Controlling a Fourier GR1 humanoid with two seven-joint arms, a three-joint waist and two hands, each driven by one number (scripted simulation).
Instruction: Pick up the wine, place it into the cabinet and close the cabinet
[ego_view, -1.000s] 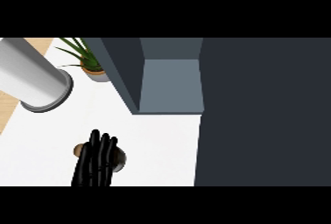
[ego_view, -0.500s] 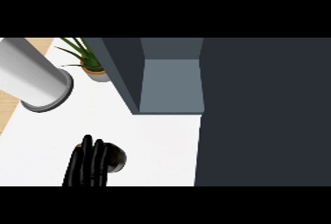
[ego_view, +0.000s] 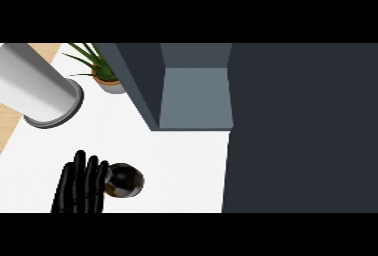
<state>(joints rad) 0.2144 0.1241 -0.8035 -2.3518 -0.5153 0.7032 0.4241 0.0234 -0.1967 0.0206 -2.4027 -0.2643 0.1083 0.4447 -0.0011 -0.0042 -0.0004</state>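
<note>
White counter (ego_view: 184, 160) is filling the lower left of my view, and my black left hand (ego_view: 80, 185) is coming up from the bottom edge over it. My fingers (ego_view: 81, 167) are lying straight and close together, pointing away from me, so the hand is standing open and holding nothing. Just to its right the wine (ego_view: 125, 181) is standing upright on the counter; I am looking down on its dark, glossy body, so only a round shape with a small highlight is showing. The side of my hand is meeting the bottle's left edge, but I cannot tell whether the two are truly touching or whether the hand is only overlapping it from above.

Farther away, beyond the wine, the cabinet (ego_view: 196, 95) is standing open, its grey-blue inside showing between dark walls. A large dark panel (ego_view: 303, 130) is covering the whole right side of the view. At the upper left a pale grey cylinder (ego_view: 37, 92) is leaning across the counter's edge, and a small potted plant (ego_view: 103, 75) is sitting between it and the cabinet. My right hand is showing nowhere.
</note>
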